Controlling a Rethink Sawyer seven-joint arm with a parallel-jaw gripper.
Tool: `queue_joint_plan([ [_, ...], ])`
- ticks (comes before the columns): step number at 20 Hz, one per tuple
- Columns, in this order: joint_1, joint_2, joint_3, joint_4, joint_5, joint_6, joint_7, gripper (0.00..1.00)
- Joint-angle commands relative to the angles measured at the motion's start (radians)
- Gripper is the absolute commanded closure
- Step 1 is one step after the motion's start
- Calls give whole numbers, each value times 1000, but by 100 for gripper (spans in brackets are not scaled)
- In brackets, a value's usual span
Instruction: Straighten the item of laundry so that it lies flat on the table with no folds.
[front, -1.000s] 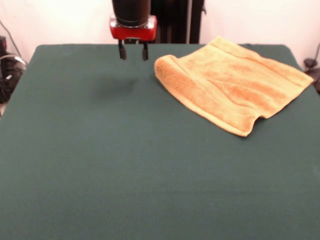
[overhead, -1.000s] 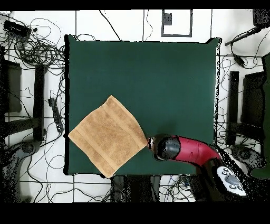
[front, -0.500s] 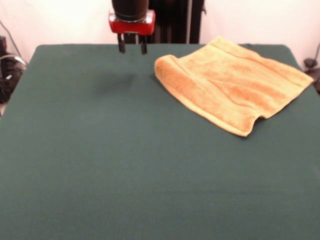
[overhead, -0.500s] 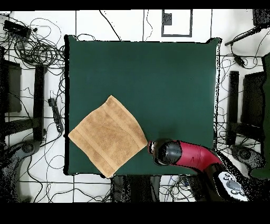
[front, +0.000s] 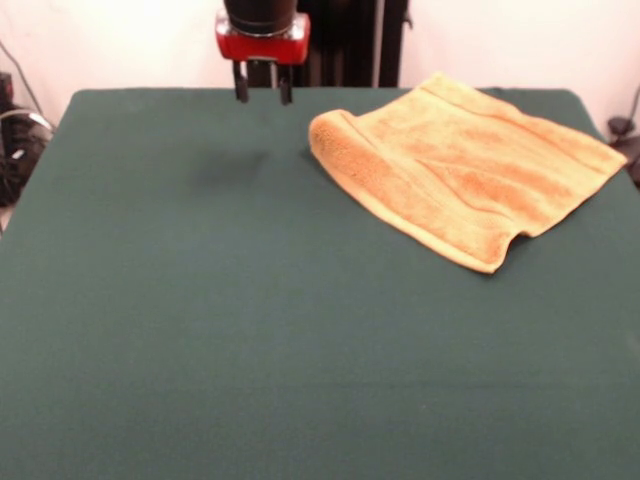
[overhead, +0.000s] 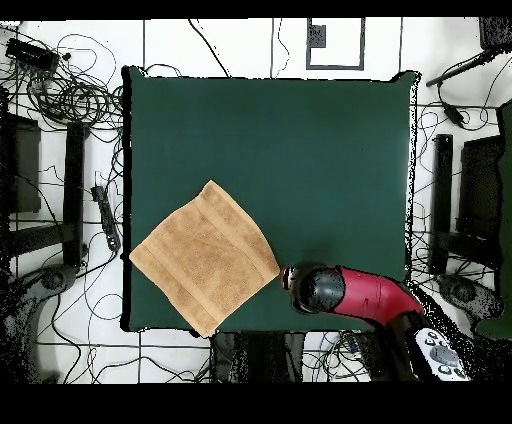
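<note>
The golden-orange towel (front: 470, 165) lies on the dark green table (front: 250, 330) at its far right in the front view, turned like a diamond. Its left edge is rolled into a thick fold and its near corner curls up. In the overhead view the towel (overhead: 205, 257) sits at the table's (overhead: 300, 150) lower left, its corners reaching the edges. My gripper (front: 262, 93) hangs open and empty above the far edge, left of the towel and apart from it. In the overhead view the arm's red and black end (overhead: 318, 288) hides the gripper.
Cables and stands (overhead: 60, 90) lie on the floor around the table. The black pedestal (front: 350, 40) rises behind the table's far edge.
My gripper has risen and drawn back a little toward the table's far edge. The towel has not moved.
</note>
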Motion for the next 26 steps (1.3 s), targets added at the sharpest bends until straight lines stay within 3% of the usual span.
queue_joint_plan([
  [1,50,-5,36,21,56,24,161,0],
  [13,148,15,1,-19,109,53,227,0],
  [26,207,68,-32,-80,154,70,204,0],
])
